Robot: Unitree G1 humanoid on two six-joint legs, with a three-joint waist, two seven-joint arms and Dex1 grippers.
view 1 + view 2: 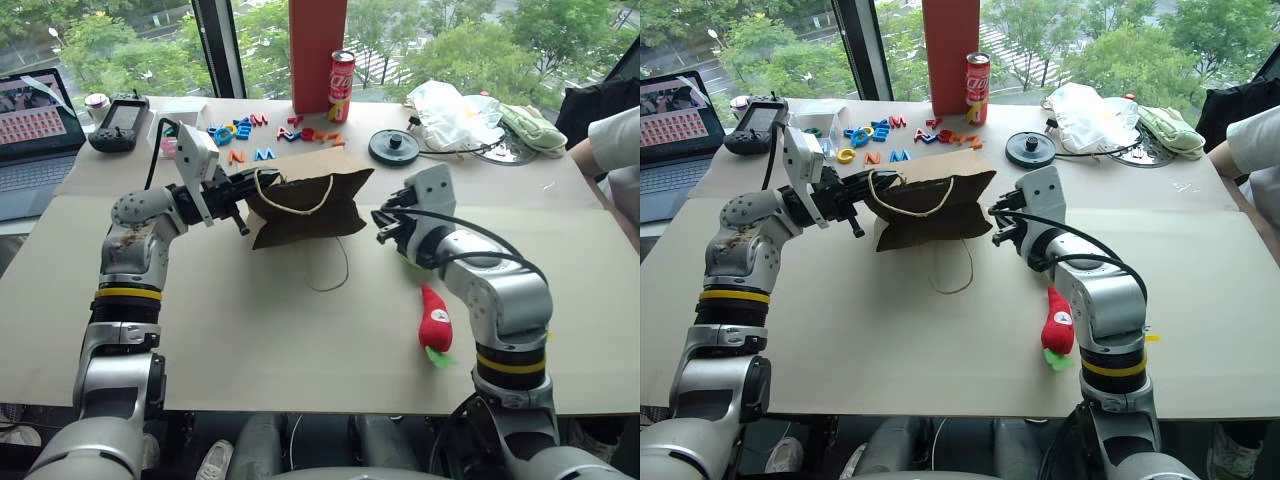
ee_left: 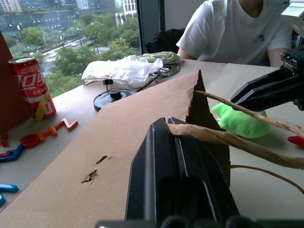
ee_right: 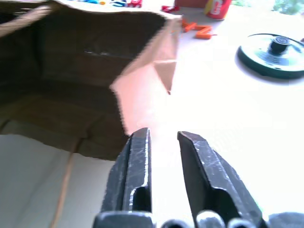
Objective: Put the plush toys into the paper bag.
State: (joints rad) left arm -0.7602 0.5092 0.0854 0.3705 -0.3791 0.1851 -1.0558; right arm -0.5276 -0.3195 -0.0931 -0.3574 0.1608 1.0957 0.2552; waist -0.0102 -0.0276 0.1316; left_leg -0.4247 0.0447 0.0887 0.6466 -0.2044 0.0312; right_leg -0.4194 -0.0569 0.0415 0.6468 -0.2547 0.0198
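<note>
Windows and treetops sit behind the beige table (image 1: 300, 340), which carries scattered plastic letters (image 1: 245, 130), a red soda can (image 1: 341, 85) and a white plastic bag (image 1: 455, 112) at the far side. I have the brown paper bag (image 1: 310, 205) lying on its side mid-table, mouth facing my right arm. My left gripper (image 1: 235, 195) has its fingers pressed together, pinching the bag's twine handle (image 2: 228, 140) and holding the upper lip up.

My right gripper (image 1: 385, 225) hangs just beside the bag's mouth with its fingers a little apart and nothing between them. The lime-green plush (image 2: 237, 121) sits on the table near that mouth, mostly hidden under my right forearm in the head views. The red chili plush (image 1: 433, 322) lies further toward me, beside my right elbow, well apart from the bag.

To do this step well, I judge I should keep the left pinch steady so the mouth stays propped, open the right fingers wider, and come down on the green plush squarely. Soft toys compress, so a deep grip across the middle seems safer than a nip at the edge. Carrying it low into the mouth should avoid knocking the lip shut.
</note>
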